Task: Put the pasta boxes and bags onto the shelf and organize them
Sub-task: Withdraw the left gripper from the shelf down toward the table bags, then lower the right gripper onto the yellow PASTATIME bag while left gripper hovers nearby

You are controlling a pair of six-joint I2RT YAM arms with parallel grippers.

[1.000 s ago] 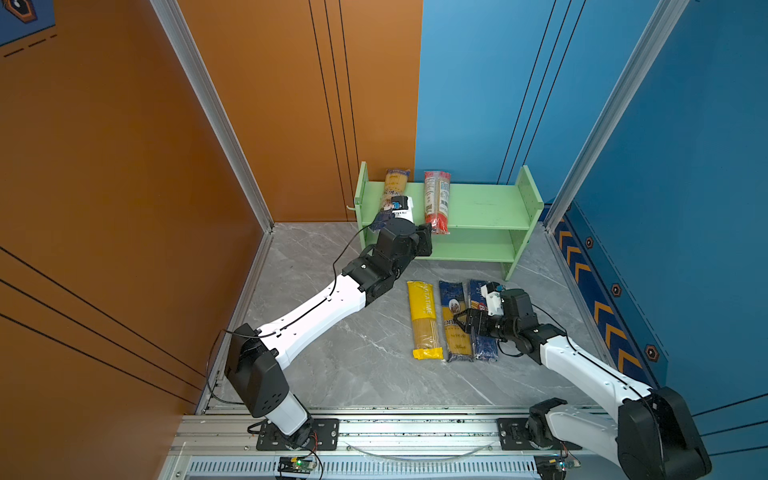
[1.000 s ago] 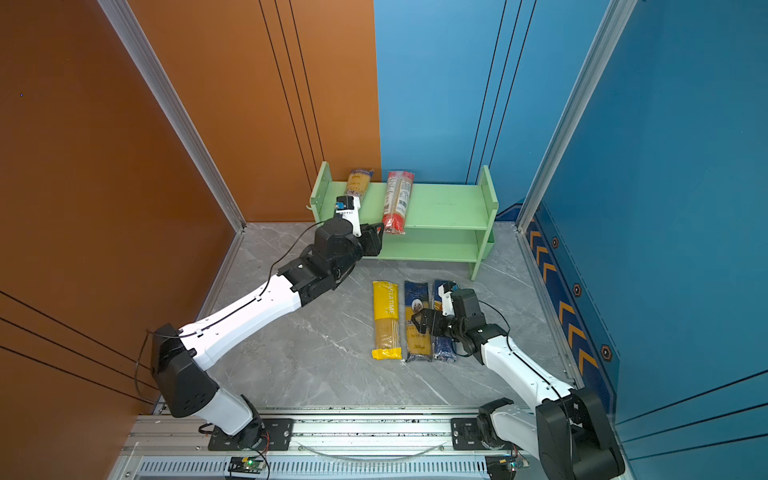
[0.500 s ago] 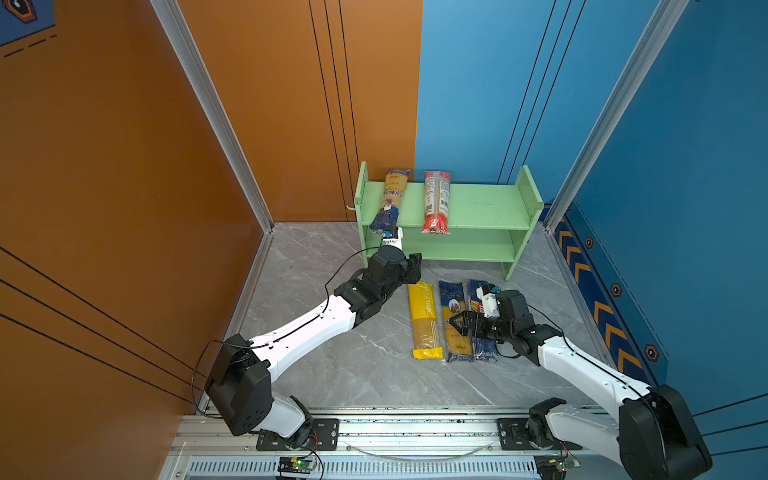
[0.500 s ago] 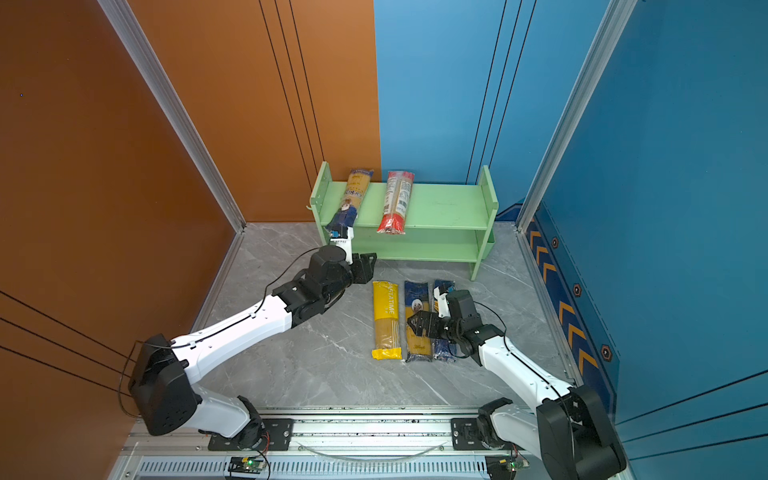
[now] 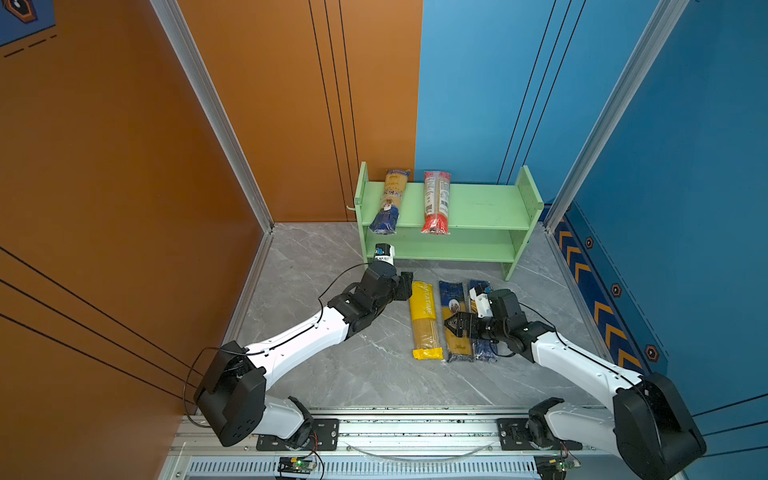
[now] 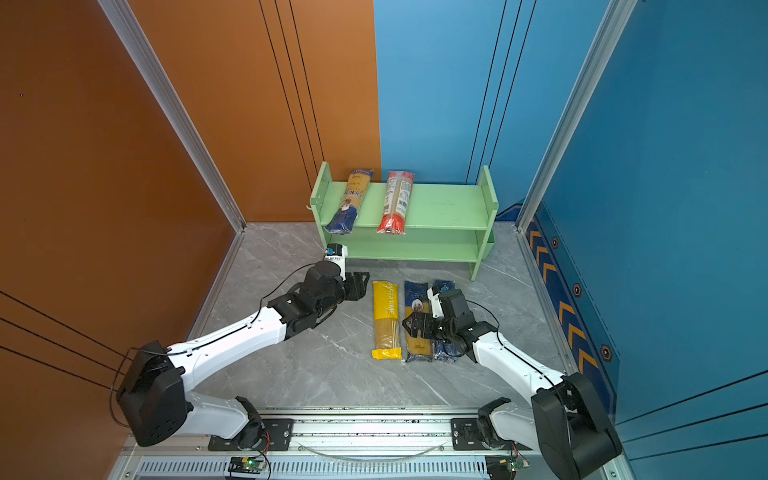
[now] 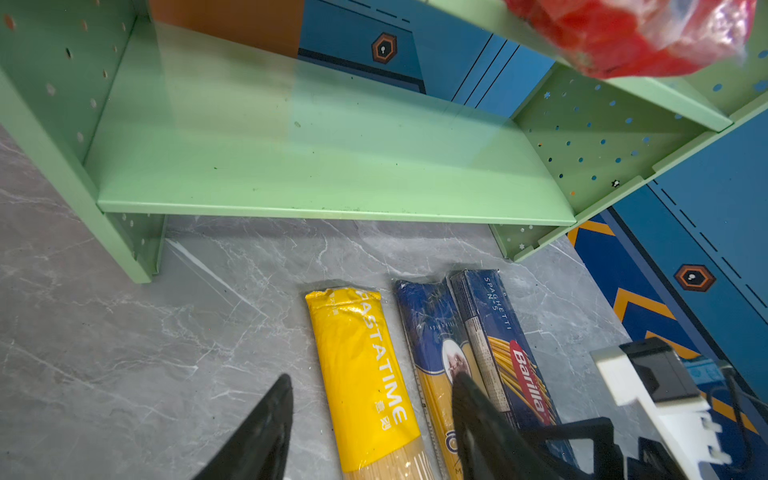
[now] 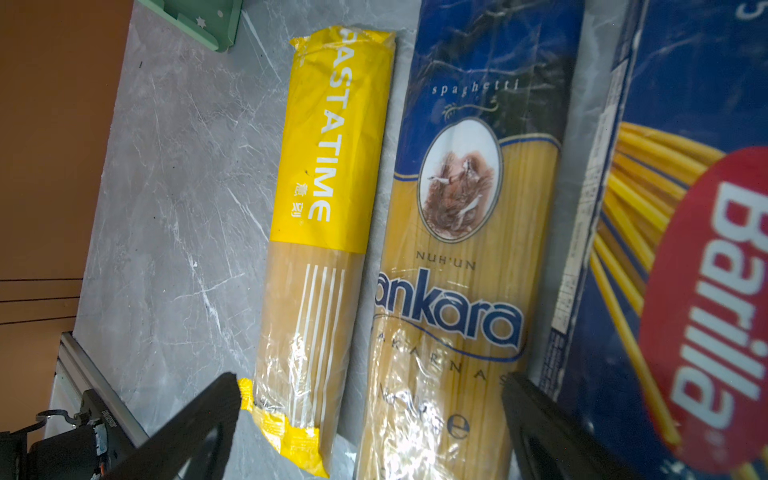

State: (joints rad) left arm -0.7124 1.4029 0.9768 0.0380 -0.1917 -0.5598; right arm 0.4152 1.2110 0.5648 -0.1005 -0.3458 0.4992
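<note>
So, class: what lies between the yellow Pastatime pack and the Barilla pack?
The blue-and-yellow ankara spaghetti bag lies lengthwise between the yellow Pastatime pack and the Barilla pack. The right wrist view shows this most clearly.

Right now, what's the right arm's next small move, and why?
Probably lower the right gripper and close on the floor ankara bag: its open jaws hang right above that bag, and the shelf has free room.

From the lower left, the left arm reaches to the middle, left gripper (image 5: pixel 406 284) partly spread. From the lower right, the right arm bends in, right gripper (image 5: pixel 454 326) spread wide.
</note>
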